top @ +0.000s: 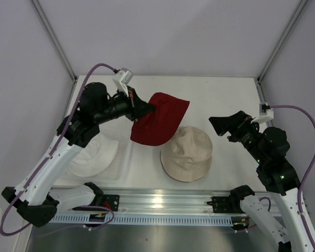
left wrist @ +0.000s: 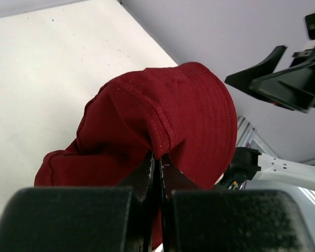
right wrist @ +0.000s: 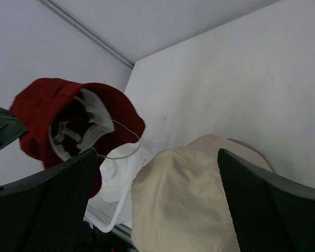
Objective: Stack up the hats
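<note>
My left gripper (top: 147, 109) is shut on the crown of the dark red hat (top: 160, 119) and holds it in the air, left of and above the beige hat (top: 187, 153). In the left wrist view the red hat (left wrist: 163, 126) hangs from the closed fingertips (left wrist: 158, 163). The beige hat lies crown up on the table; in the right wrist view (right wrist: 189, 199) it sits between the spread fingers. The white hat (top: 92, 155) lies in a clear tray at the left, partly hidden by my left arm. My right gripper (top: 220, 126) is open and empty, above and right of the beige hat.
The shallow clear plastic tray (top: 123, 163) sits at the near left under the white hat; its perforated rim shows in the right wrist view (right wrist: 107, 223). A metal rail (top: 163, 202) runs along the near edge. White walls enclose the table.
</note>
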Available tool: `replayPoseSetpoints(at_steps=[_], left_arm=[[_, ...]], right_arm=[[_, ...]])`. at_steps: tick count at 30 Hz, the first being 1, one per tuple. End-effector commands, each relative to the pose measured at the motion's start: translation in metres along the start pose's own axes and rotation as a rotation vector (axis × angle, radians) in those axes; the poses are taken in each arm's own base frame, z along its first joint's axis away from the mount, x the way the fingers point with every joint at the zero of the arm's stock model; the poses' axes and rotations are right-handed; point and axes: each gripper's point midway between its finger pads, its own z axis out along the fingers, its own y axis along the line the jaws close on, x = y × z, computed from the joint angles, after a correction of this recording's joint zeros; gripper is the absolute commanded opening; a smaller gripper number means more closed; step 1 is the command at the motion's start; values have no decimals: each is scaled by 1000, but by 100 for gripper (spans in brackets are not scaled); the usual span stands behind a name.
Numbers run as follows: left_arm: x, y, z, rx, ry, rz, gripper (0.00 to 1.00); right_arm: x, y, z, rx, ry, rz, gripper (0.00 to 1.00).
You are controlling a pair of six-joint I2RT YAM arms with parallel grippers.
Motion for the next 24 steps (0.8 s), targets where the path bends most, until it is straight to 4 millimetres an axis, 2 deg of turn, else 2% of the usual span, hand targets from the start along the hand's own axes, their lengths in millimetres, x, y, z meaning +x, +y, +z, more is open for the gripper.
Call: replayPoseSetpoints(at_steps=[1,4,10,14,20,23,24], left_arm=[[-34,-26,9,34,-111,106,1],[-24,-42,26,84,-73,128,1],[-6,-71,44,168,-12,141,1],[22,-81,63,193,85,159,1],[43,-94,72,235,158,146,1],[49,-104,74,265,176,138,1],[51,-106,75,269,181,137,1]], right_arm=[[-13,25,-15,-62,-16,101,99],[-11,28,-20,-71,-6,143,99],[-3,20,-20,-53,0,171,99],[-7,28,-29,-87,-21,189,99],[-11,25,-40,-82,-70,227,99],[-2,26,-35,-114,-44,292,99],[8,26,-32,-127,-9,321,99]])
